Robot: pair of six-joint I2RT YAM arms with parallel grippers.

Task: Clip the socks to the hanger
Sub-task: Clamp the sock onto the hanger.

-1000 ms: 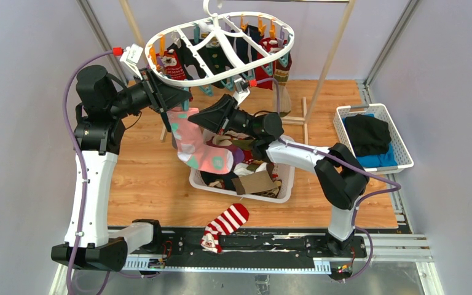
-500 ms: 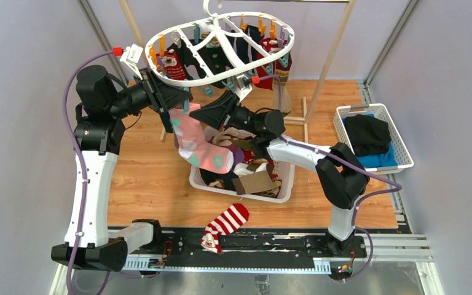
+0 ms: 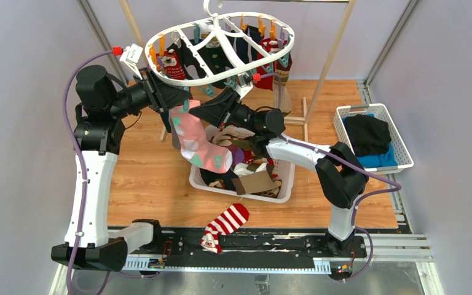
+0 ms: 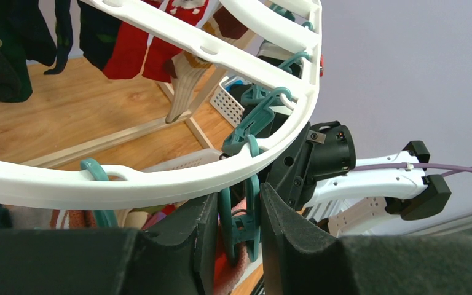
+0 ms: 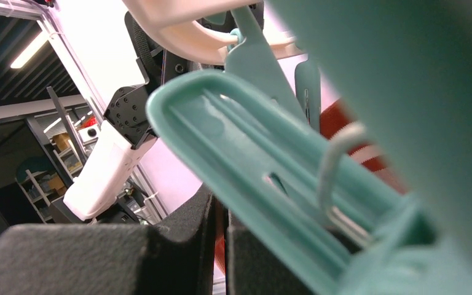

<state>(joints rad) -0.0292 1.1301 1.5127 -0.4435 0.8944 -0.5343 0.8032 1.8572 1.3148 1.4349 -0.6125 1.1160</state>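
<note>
The white oval hanger [image 3: 187, 78] hangs at the back with several socks clipped to it. My left gripper [image 3: 183, 101] is under its front rim [image 4: 160, 178], shut on a dangling teal clothespin [image 4: 250, 203] and squeezing it. My right gripper [image 3: 198, 114] is right beside it, shut on the top edge of a pink dotted sock [image 3: 196, 144] that hangs down over the basket. In the right wrist view the jaws [image 5: 221, 215] pinch a thin strip of the sock [image 5: 220, 246], with a teal clothespin [image 5: 270, 166] right in front.
A white basket [image 3: 286, 184] of mixed socks sits mid-table under the right arm. A red-white striped sock [image 3: 224, 224] lies at the near edge. A second basket [image 3: 375, 110] with black and blue clothes stands right. Wooden frame poles [image 3: 332, 55] stand behind.
My right gripper has barely moved with the pink sock, still close to the hanger's front rim and my left gripper. The left arm has barely moved.
</note>
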